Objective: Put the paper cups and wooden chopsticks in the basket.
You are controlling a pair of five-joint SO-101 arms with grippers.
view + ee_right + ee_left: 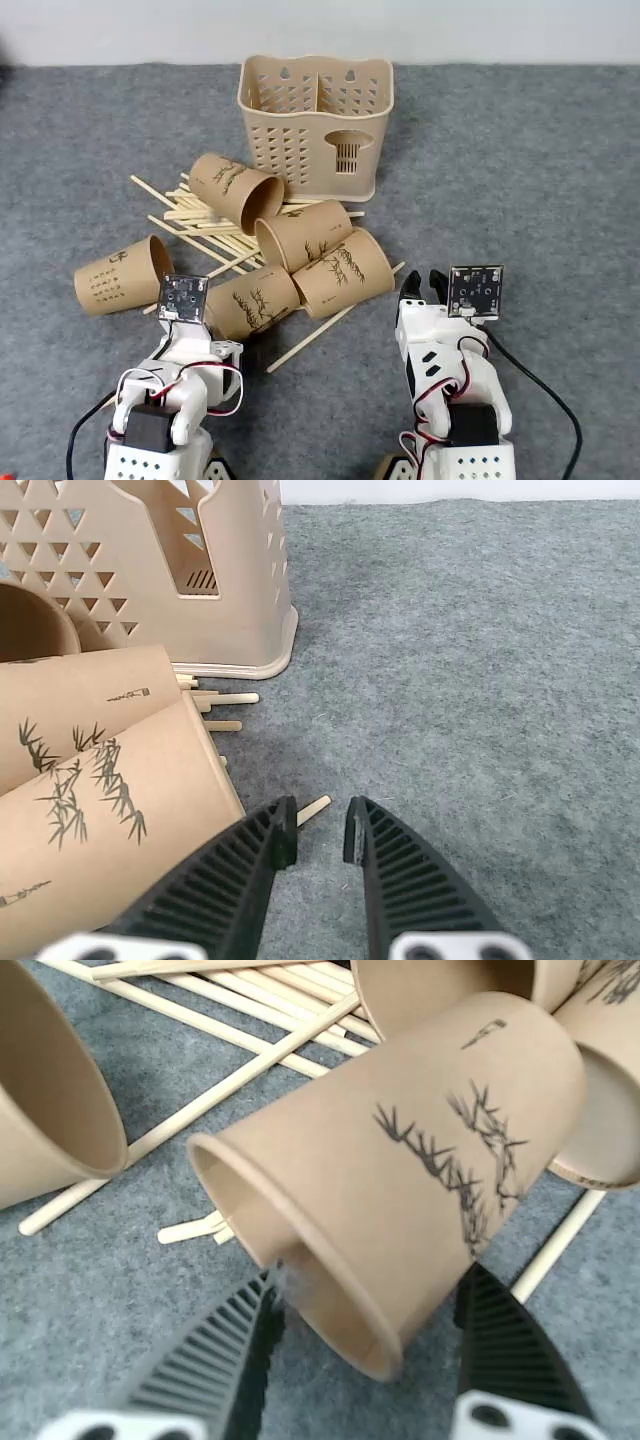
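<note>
On grey bench [520, 180]: five paper cups [305, 235] on their sides amid scattered wooden chopsticks [195, 215], just before upright basket [315, 130]. Left end effector [375, 1285] released, spread wide astride nearest cup [400, 1160] at its rim. Right end effector [318, 830] narrowly parted, empty, beside another cup [100, 810]

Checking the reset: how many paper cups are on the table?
5. Far-left cup; back cup by the basket; middle cup; right cup; front cup at the left gripper. Basket interior partly hidden.
</note>
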